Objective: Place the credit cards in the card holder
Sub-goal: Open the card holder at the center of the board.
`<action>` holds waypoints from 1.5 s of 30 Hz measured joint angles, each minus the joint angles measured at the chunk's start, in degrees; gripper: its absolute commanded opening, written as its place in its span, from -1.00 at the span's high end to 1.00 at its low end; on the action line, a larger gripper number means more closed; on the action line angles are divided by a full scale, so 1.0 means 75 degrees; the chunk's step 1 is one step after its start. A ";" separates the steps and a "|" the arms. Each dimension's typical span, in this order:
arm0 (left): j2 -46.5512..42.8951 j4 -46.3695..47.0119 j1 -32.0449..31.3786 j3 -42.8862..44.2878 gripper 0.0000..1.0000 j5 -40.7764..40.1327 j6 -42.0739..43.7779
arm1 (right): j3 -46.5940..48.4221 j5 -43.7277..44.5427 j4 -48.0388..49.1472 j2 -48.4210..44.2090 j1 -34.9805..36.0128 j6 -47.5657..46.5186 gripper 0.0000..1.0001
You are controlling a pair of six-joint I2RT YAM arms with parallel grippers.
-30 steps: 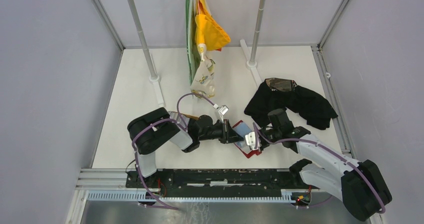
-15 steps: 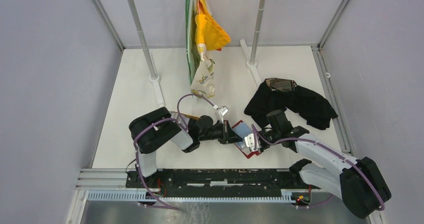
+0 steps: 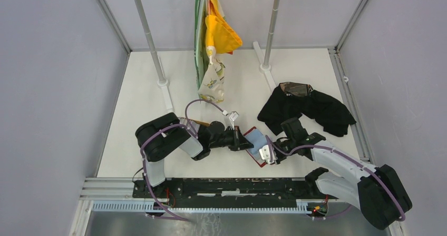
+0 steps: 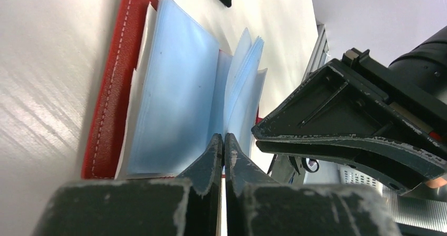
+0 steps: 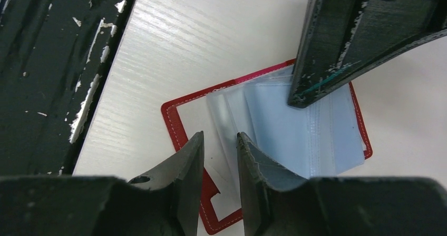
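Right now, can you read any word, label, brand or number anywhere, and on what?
No text is readable in any view.
Red card holder and its clear sleeves: no print visible.
Hanging patterned pouch: print too small to read.

Open card holder (image 4: 107,109) on the bench (image 4: 47,62).
Left end effector (image 4: 222,140), fingers pressed together, meets its blue sleeves (image 4: 174,99).

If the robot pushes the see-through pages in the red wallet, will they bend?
Probably floppy: the clear pages fan apart and curve instead of lying flat. The card holder looks thin and light, so it may slide on the smooth table.
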 measured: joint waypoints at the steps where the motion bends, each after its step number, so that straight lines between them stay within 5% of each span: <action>1: -0.0017 -0.0006 0.0020 -0.0012 0.96 -0.0035 0.0000 | 0.0000 -0.0032 -0.0047 0.0009 0.0000 -0.0041 0.29; 16: -0.0335 -0.0507 0.0219 -0.0082 0.96 -0.0379 0.0015 | 0.0000 -0.0096 -0.0376 0.0256 0.0012 -0.0318 0.31; 29: -0.0930 -0.1754 0.0254 0.0050 0.93 -0.0860 0.0437 | 0.0000 0.0271 -0.0006 0.0256 0.0015 0.0134 0.59; 45: -0.1597 -0.3264 0.0283 0.0338 0.71 -0.1515 0.1110 | 0.0000 0.0595 0.0230 0.0297 0.0050 0.0353 0.67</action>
